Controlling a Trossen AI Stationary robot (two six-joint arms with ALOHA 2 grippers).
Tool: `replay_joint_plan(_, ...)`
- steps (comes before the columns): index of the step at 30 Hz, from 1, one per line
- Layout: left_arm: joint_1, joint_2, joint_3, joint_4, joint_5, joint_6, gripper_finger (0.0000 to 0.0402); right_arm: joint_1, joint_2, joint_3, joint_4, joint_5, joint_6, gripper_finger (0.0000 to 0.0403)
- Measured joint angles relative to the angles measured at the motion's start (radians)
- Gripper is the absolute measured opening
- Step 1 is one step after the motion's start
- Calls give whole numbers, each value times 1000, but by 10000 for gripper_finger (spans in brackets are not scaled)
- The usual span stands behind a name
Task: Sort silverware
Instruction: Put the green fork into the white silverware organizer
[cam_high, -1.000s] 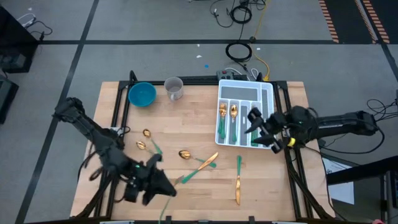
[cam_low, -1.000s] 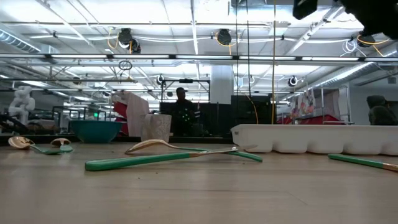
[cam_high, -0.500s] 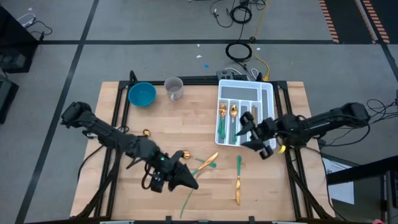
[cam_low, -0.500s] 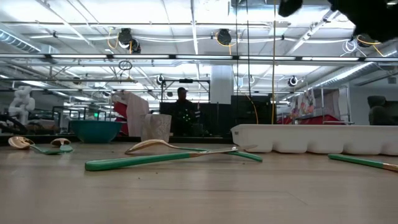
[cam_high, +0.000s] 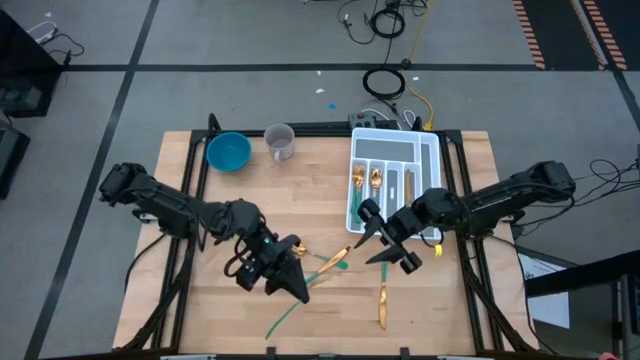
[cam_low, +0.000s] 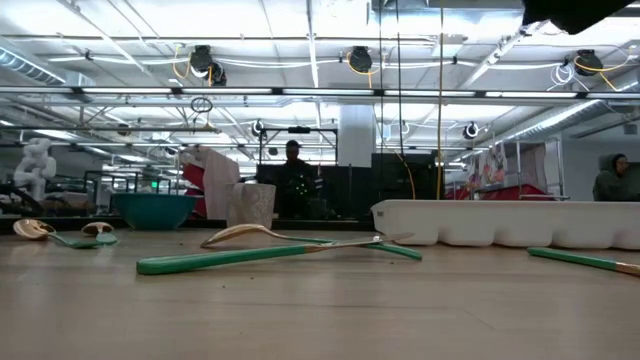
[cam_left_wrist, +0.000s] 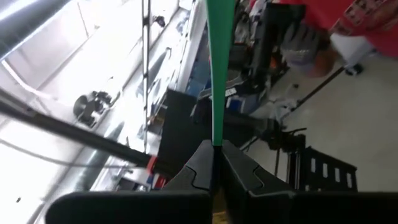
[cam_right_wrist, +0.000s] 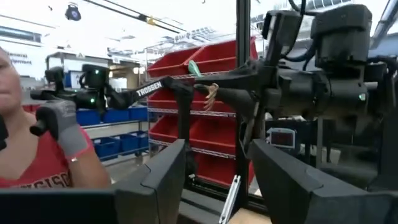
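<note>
My left gripper (cam_high: 297, 291) hangs over the table's near middle, shut on a piece of silverware with a slim green handle (cam_high: 280, 320) that sticks out toward the near edge. My right gripper (cam_high: 369, 238) is open and holds nothing, just on the near-left side of the white tray (cam_high: 432, 165). Between the two grippers, a gold spoon (cam_high: 297, 247), a green-handled fork (cam_high: 333, 262) and a knife (cam_high: 382, 290) lie flat on the wood. In the tray's slots lie a few more pieces (cam_high: 366, 185). The right wrist view shows the left gripper's piece (cam_right_wrist: 203, 79) far off. My left gripper pinches the green handle (cam_left_wrist: 216, 138) between its two fingers, near the end where a bit of gold shows. The handle runs straight on beyond the fingertips, in line with the fingers. The piece is lifted clear of the table.
A blue bowl (cam_high: 228, 152) and a clear cup (cam_high: 280, 141) stand at the far left edge. Two spoons (cam_low: 60, 232) lie at the table's left side. Bare wood lies near the front right corner. A person (cam_right_wrist: 37, 149) shows beyond the table.
My left gripper has carried its piece from the near left toward the table's middle and rolled, so the green handle has swung about below it. My right gripper, open throughout, has moved from over the tray toward the table's middle.
</note>
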Motion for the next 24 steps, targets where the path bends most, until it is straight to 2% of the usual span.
replay_joint_plan(5, 24, 0, 0, -21, 98, 3, 11, 0, 54, 52, 26, -12, 23, 178)
replay_joint_plan(9, 42, 0, 0, -35, 173, -1, 11, 4, 112, 104, 25, -89, 27, 178)
replay_joint_plan(12, 49, 0, 0, -52, 185, -3, 11, 15, 160, 147, 25, -130, 27, 178)
replay_joint_plan(19, 51, -1, 0, -104, 186, -28, 11, 20, 205, 169, -3, -117, -23, 178)
replay_joint_plan(24, 72, -1, 0, -104, 205, -106, 11, 24, 198, 169, -135, -96, -86, 178)
